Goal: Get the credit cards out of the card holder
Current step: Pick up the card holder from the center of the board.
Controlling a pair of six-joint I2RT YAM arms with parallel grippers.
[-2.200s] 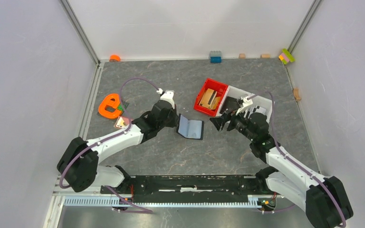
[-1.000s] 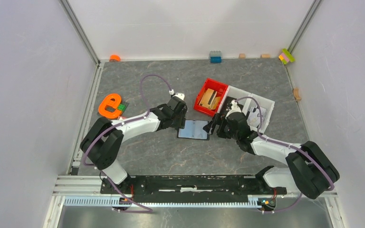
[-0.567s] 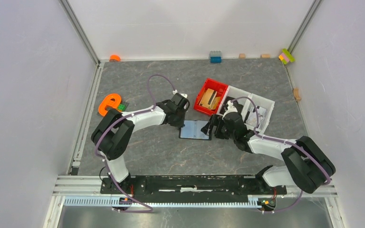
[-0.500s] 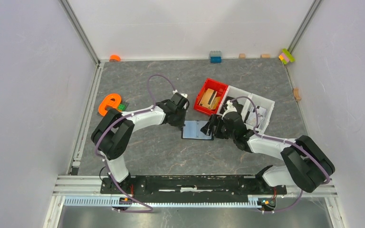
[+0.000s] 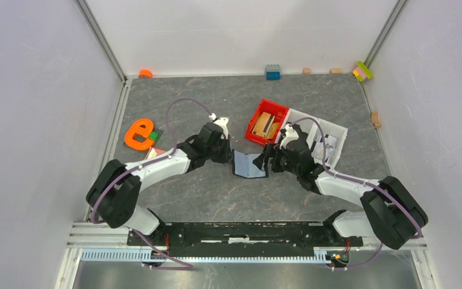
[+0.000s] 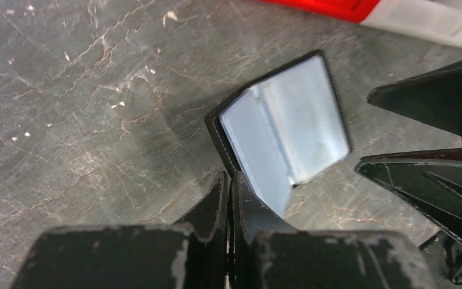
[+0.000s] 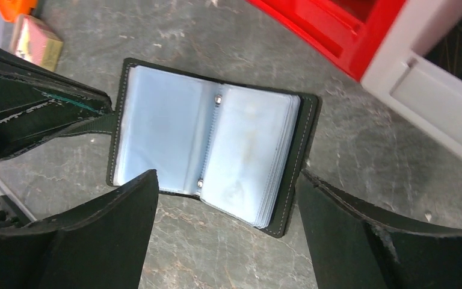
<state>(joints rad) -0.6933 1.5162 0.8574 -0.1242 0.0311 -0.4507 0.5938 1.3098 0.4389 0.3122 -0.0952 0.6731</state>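
The card holder (image 5: pixel 248 164) is a black wallet lying open on the grey table, its pale blue-grey sleeves facing up. It also shows in the left wrist view (image 6: pixel 289 120) and the right wrist view (image 7: pixel 216 141). My left gripper (image 5: pixel 228 154) is shut on the strap at the wallet's left edge (image 6: pixel 230 177), and that flap is lifted a little. My right gripper (image 5: pixel 267 161) is open, its jaws spread wide just above the wallet's right half (image 7: pixel 227 180). A pinkish block (image 5: pixel 154 153) lies on the table by the left arm. No card shows in the sleeves.
A red bin (image 5: pixel 258 114) with tan wooden blocks and a white bin (image 5: pixel 337 129) stand just behind the right gripper. An orange letter e (image 5: pixel 138 133) lies at the left. Small coloured blocks (image 5: pixel 272 72) line the back wall.
My left arm has tilted with the wallet's strap, raising the left flap. My right gripper has stayed open over the wallet's right side.
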